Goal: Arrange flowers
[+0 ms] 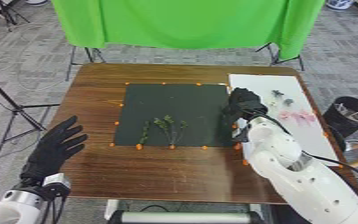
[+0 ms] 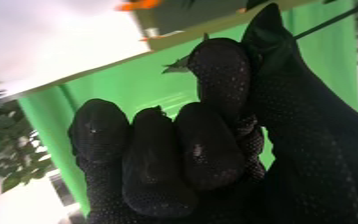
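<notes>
At dark mat (image 1: pixel 162 97)'s right edge, right hand (image 1: pixel 246 101) curls, seemingly pinching leafy sprig (image 2: pixel 177 65) (mostly hidden). Green stems (image 1: pixel 167 125) lie on mat, pink flowers (image 1: pixel 298 118) on white sheet (image 1: pixel 257 83). Left hand (image 1: pixel 47 152) spread. Best lower sprig gently, stem aligned, releasing without drag.
</notes>
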{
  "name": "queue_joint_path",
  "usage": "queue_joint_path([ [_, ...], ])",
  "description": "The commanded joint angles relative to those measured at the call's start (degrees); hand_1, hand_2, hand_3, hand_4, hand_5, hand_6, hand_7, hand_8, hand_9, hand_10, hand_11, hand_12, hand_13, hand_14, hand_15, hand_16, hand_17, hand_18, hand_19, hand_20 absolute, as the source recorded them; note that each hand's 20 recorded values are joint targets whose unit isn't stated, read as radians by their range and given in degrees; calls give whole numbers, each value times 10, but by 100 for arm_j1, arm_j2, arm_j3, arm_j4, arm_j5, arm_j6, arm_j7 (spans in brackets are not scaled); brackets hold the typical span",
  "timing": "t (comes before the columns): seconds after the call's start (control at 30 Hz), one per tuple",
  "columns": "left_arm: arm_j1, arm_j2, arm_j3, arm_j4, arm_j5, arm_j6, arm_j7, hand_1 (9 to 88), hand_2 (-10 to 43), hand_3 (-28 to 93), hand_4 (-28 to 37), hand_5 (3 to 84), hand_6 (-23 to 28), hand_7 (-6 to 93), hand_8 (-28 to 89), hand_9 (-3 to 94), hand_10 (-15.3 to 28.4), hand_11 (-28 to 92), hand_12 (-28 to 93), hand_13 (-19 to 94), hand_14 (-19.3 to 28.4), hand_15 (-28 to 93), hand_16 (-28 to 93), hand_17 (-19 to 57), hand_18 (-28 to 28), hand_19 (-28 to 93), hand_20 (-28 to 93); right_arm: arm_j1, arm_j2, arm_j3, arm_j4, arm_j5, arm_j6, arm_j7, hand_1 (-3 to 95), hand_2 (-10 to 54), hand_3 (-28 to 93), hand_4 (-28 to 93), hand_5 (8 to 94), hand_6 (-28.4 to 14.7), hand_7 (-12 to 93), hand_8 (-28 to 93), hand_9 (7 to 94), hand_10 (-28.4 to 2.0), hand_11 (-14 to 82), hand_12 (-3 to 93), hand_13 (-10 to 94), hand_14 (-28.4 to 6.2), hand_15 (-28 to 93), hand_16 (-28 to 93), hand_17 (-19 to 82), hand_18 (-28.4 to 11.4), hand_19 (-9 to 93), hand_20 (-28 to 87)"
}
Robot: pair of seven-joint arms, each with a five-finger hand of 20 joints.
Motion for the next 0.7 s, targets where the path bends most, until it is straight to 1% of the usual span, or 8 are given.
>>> queue_joint_path([
  [0.03, 11, -71, 0, -16, 31, -14, -70, 265, -23, 699, -239, 266, 26, 207, -109, 248, 120, 197, 157, 210, 164, 304, 1, -98, 230, 431, 83, -302, -508, -171, -302, -32, -148, -242, 388, -95, 870, -150, 776, -16, 583, 226, 850, -68, 753, 525, 789, -83, 900, 391, 423, -235, 932, 554],
  [0.13, -17, -79, 8, -6, 41, -31, -101, 265, -23, 699, -240, 266, 26, 207, -109, 247, 120, 197, 156, 210, 163, 304, 1, -98, 230, 431, 83, -297, -615, -353, -208, -134, -165, -86, 389, -95, 868, -151, 776, -15, 580, 226, 851, -68, 751, 525, 791, -83, 898, 391, 423, -235, 932, 553],
  [0.17, -22, -75, 19, -1, 33, -27, -85, 265, -23, 699, -240, 266, 26, 208, -109, 247, 120, 197, 156, 210, 163, 304, 1, -98, 230, 432, 83, -282, -653, -412, -166, -197, -154, 21, 389, -95, 867, -152, 776, -15, 579, 226, 851, -68, 750, 525, 792, -82, 898, 390, 424, -234, 932, 553],
  [0.27, -45, -79, 26, 2, 46, -46, -115, 265, -22, 698, -240, 266, 26, 208, -109, 248, 121, 197, 156, 210, 164, 303, 0, -98, 230, 432, 83, -293, -717, -503, -116, -321, -283, 323, 389, -95, 867, -154, 776, -12, 578, 226, 851, -68, 747, 525, 793, -82, 896, 391, 426, -234, 932, 552],
  [0.3, -44, -80, 22, -1, 49, -40, -126, 266, -22, 698, -240, 266, 26, 208, -109, 248, 121, 196, 156, 210, 164, 303, 0, -98, 230, 432, 83, -311, -731, -497, -138, -385, -419, 433, 388, -95, 867, -153, 776, -12, 578, 225, 851, -67, 746, 525, 793, -82, 896, 391, 426, -233, 932, 551],
  [0.37, -44, -75, 17, 1, 41, -26, -115, 265, -22, 698, -239, 266, 26, 208, -109, 248, 121, 196, 156, 210, 164, 303, 0, -98, 229, 432, 83, -322, -717, -534, -135, -517, -462, 538, 390, -95, 864, -155, 776, -11, 577, 224, 850, -67, 744, 525, 796, -81, 894, 390, 428, -234, 932, 551],
  [0.43, -35, -85, -6, 6, 55, -46, -131, 265, -22, 698, -239, 266, 26, 208, -109, 248, 121, 196, 157, 210, 164, 303, 0, -98, 230, 432, 83, -333, -700, -538, -128, -629, -509, 555, 389, -95, 864, -153, 778, -9, 575, 221, 851, -67, 742, 523, 797, -79, 891, 391, 428, -234, 932, 550],
  [0.7, -26, -78, 3, 7, 41, -44, -115, 264, -23, 700, -240, 266, 26, 208, -109, 247, 121, 197, 157, 210, 164, 303, 0, -97, 230, 432, 83, -362, -686, -451, -169, -638, -879, 656, 383, -95, 846, -157, 778, 7, 565, 217, 851, -62, 733, 524, 800, -76, 885, 394, 433, -231, 932, 549],
])
